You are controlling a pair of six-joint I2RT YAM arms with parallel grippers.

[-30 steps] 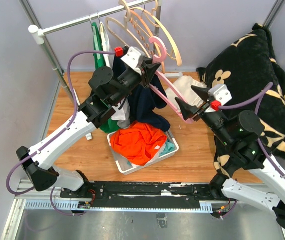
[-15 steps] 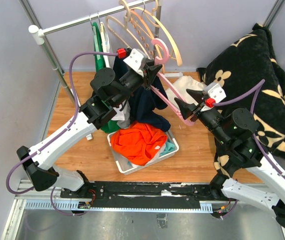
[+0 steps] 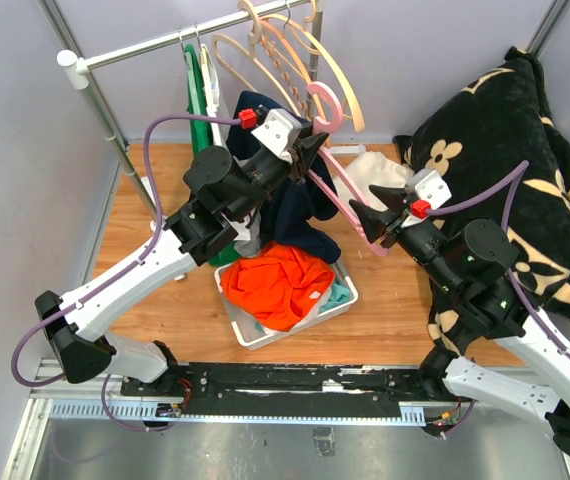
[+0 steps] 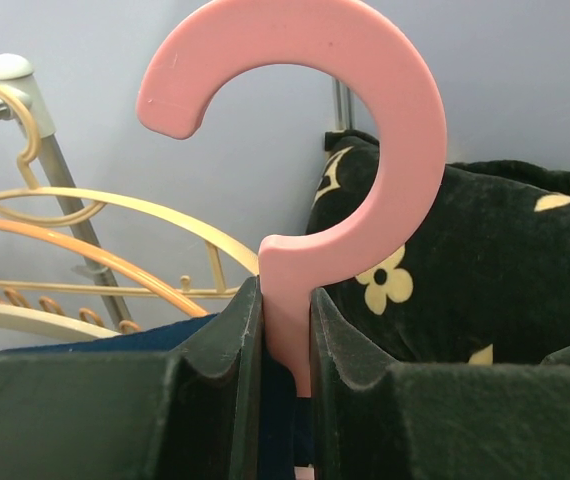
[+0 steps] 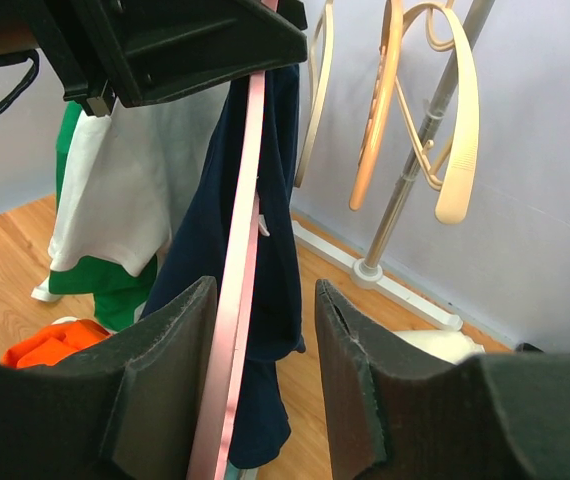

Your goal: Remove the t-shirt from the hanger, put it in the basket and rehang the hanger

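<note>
The pink hanger [image 3: 340, 205] is held up over the table, and my left gripper [image 3: 305, 150] is shut on its neck just under the hook [image 4: 385, 120]. In the left wrist view both fingers of that gripper [image 4: 285, 300] press the pink neck. A navy t-shirt [image 3: 300, 210] hangs bunched from the hanger, below the left gripper. My right gripper [image 3: 365, 215] straddles the hanger's lower arm [image 5: 240, 260]. It [image 5: 265, 300] is open: the bar lies by the left finger, with a gap to the right finger. The navy t-shirt [image 5: 280, 180] droops beyond.
A white bin [image 3: 247, 335] holding an orange garment [image 3: 280, 285] sits below the hanger. The clothes rail [image 3: 155, 45] behind carries several beige hangers [image 3: 285, 60] and a green and white garment [image 3: 200, 90]. A black floral blanket [image 3: 525, 150] fills the right; a white cloth [image 3: 375, 175] lies beside it.
My right gripper has barely moved, and its jaws have narrowed. The left arm has shifted the hanger slightly right.
</note>
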